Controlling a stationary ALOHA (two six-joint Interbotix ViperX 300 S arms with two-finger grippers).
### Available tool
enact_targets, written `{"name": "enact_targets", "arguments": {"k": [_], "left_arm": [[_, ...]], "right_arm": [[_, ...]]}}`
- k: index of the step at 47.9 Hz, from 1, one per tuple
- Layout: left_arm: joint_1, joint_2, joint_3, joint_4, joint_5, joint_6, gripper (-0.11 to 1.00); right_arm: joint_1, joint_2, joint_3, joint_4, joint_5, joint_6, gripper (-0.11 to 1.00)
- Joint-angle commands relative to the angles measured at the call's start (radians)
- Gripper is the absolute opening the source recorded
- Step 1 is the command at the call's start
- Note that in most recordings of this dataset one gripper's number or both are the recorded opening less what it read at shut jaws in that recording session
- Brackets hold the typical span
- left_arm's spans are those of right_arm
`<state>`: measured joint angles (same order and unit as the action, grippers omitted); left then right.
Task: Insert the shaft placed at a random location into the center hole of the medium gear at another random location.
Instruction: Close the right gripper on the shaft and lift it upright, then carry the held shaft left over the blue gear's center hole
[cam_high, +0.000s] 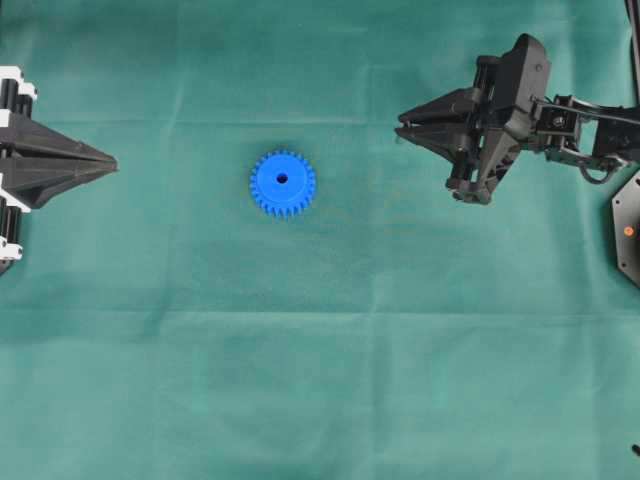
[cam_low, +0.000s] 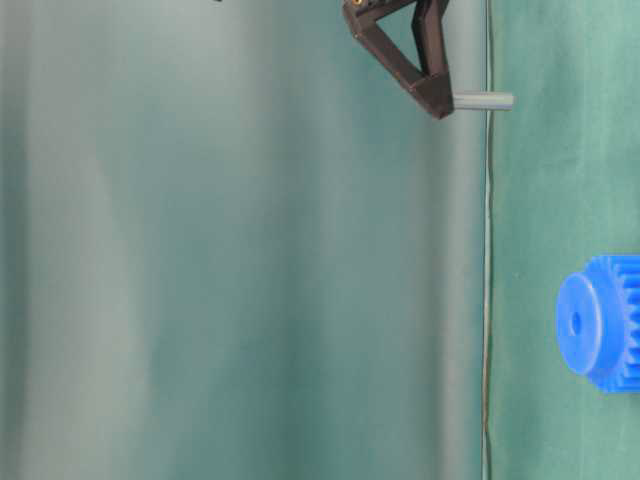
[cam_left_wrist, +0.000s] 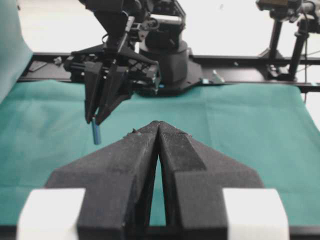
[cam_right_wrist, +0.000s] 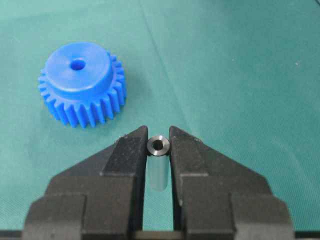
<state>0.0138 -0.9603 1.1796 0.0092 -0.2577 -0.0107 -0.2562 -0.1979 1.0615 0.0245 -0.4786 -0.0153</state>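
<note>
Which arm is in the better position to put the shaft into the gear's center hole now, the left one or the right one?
Probably the right. The right gripper already pinches the shaft, lifted off the cloth, with the medium gear and its center hole just ahead. The left gripper is shut, empty, off to the side.

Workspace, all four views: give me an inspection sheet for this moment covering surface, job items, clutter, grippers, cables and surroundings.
Surface: green cloth, creased, covers the table.
Gear: blue, lying flat on the cloth, hole facing up and unfilled.
Pin: grey metal, pinched between the right gripper's fingers, clear of the cloth and off to one side of the gear.
Clutter: nothing seen.
Left gripper: shut, holding nothing, at the left edge of the overhead view.
Right gripper: shut on the pin.
Cables: a loop near the right arm's wrist.
Surroundings: black frame rail behind the cloth.
</note>
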Motion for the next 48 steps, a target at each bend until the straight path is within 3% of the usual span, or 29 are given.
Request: {"name": "enact_targets", "arguments": {"k": [1,34,48], "left_arm": [[0.003,0.009,-0.017,0.002,-0.003,-0.002,0.0],[0.003,0.009,-0.017,0.002,-0.003,-0.002,0.0],[0.003,0.009,-0.017,0.002,-0.003,-0.002,0.0]], "right_arm": [[0.009,0.002,-0.037,0.0,-0.003,-0.009,0.13],[0.1,0.249,-0.367,0.002,0.037,-0.011,0.13],[0.109,0.319,-0.453,0.0,0.048,-0.014,0.13]]}}
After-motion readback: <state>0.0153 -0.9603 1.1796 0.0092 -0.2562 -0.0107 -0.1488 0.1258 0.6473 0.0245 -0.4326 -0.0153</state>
